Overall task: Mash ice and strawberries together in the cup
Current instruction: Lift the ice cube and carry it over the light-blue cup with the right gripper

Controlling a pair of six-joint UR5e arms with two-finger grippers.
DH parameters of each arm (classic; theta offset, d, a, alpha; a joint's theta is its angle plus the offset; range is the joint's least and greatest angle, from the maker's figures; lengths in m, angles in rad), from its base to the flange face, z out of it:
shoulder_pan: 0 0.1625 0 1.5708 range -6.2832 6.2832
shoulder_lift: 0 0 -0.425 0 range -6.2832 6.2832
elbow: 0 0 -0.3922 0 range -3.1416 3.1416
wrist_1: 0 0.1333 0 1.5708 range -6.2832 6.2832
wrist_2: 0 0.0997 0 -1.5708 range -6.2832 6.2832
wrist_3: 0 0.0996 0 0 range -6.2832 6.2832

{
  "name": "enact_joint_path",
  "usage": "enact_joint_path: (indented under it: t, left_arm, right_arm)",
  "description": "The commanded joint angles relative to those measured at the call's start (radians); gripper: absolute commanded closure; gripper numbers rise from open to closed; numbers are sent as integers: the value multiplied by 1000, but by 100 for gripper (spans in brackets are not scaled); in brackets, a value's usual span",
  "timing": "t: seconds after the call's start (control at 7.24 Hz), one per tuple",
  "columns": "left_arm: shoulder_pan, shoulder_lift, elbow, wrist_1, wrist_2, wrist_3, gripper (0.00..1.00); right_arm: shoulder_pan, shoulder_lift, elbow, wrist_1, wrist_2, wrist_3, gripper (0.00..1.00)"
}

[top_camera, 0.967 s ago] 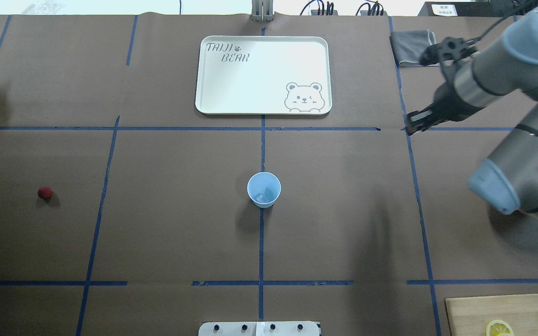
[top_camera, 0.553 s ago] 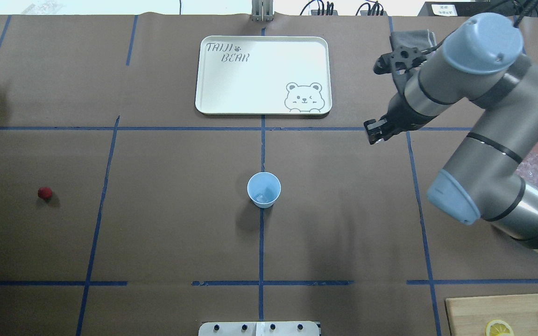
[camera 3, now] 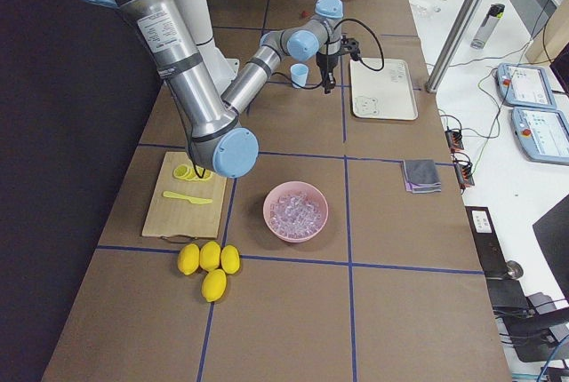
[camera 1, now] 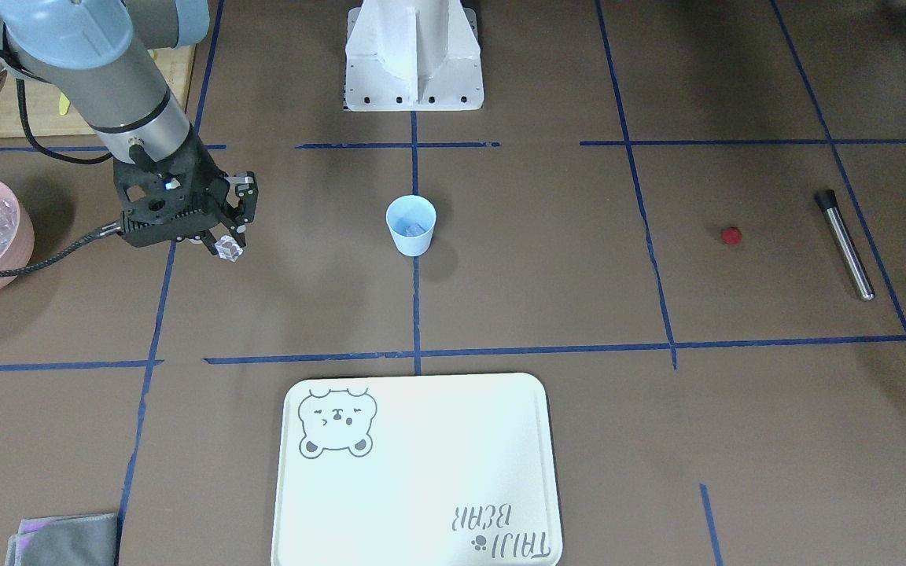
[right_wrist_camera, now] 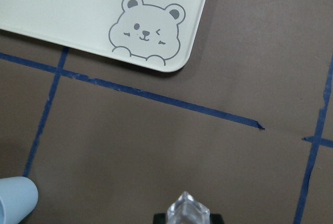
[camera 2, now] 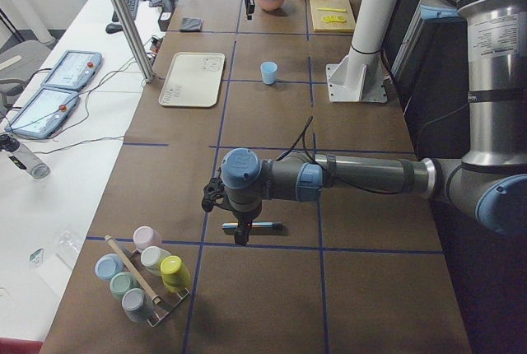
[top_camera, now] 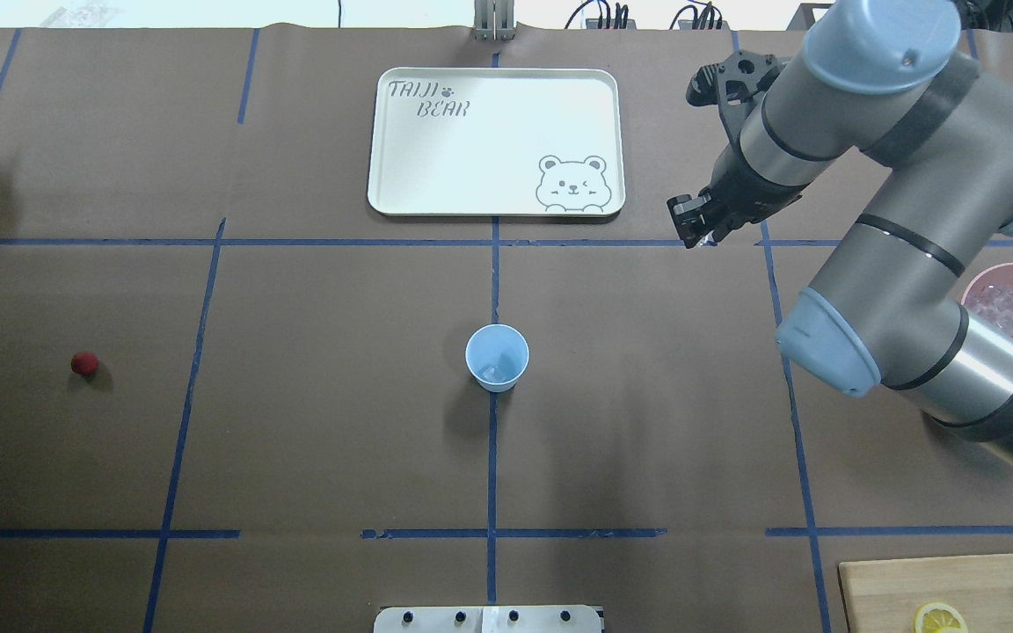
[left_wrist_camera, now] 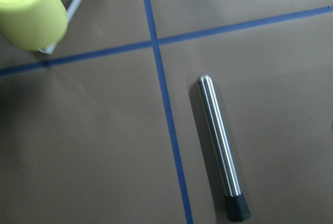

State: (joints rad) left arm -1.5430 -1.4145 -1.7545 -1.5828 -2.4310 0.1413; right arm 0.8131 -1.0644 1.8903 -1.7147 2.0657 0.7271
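Currently my right hand (camera 1: 223, 242) is clamped on one ice cube (camera 1: 227, 248) above the bench (camera 1: 547, 267), well short of the cup (camera 1: 410, 228), which holds ice. Ice-loading step, I judge: next, carry it over the cup's mouth and let go. Far beyond lies the strawberry (camera 1: 731, 236); the left hand (camera 2: 237, 235) is empty, though how far open, I cannot tell.

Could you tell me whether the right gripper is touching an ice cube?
Touching. The front-facing view shows the right gripper with its fingertips closed on a clear ice cube, well short of the cup.
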Motion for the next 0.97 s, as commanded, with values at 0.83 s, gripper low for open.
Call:
enact_joint_path:
  t: [0.83]
  left_arm:
    - [1,51,-36,3,-45,-2,0]
  right_arm:
    - [40,-6,41,-151,-7,-101,93]
